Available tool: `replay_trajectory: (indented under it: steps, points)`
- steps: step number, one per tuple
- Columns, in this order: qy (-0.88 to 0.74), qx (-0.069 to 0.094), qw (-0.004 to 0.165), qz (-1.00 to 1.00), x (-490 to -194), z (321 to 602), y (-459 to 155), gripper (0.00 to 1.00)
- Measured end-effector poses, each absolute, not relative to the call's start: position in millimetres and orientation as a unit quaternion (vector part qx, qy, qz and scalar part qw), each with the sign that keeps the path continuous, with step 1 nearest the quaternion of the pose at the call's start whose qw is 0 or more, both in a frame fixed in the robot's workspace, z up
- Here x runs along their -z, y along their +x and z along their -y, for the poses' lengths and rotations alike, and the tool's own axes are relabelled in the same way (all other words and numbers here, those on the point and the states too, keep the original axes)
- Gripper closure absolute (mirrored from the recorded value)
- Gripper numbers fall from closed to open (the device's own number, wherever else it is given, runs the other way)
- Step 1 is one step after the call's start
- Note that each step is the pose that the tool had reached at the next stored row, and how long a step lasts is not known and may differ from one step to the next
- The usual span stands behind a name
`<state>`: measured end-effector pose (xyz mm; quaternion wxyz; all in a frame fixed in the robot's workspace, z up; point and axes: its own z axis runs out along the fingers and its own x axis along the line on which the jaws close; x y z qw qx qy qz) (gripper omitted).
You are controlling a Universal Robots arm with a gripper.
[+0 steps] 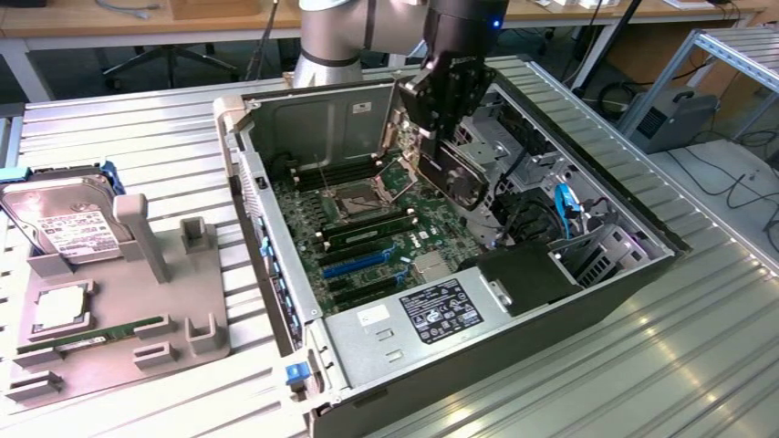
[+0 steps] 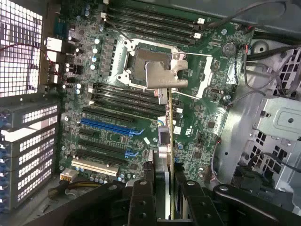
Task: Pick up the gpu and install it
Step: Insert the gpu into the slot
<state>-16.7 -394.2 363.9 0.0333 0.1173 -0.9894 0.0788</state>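
Green-edged and dark-faced, the gpu (image 1: 461, 178) hangs in the gripper (image 1: 436, 151) above the motherboard (image 1: 365, 237) of the open computer case (image 1: 487, 347). Take the CPU socket (image 1: 361, 196) as your reference for all positions.

In the exterior view, you find the card tilted and raised off the board, just beside the socket on the exterior view's right.

In the wrist view, you look along the card's edge. The gpu (image 2: 165, 141) runs as a thin strip from the gripper (image 2: 164, 193) toward the CPU socket (image 2: 141, 61), and its pale metal end bracket (image 2: 164, 75) overlaps one corner of the socket. The fingers (image 2: 141, 202) bear on both faces of the card, so treat the card as grasped. It is not yet seated.

The blue expansion slots (image 2: 110, 126) lie beyond the memory slots (image 2: 122, 99) from the socket.

Outside the case, well apart from the socket, a grey holder tray (image 1: 146, 265) carries a hard drive (image 1: 61, 228) and a memory stick (image 1: 91, 334).
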Motion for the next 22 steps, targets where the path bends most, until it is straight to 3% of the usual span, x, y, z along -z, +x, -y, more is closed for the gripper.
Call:
replay_trajectory:
  steps: [22]
  points:
    - [0.232,-0.082,0.024,0.969,-363.8,394.2,-16.6,0.73]
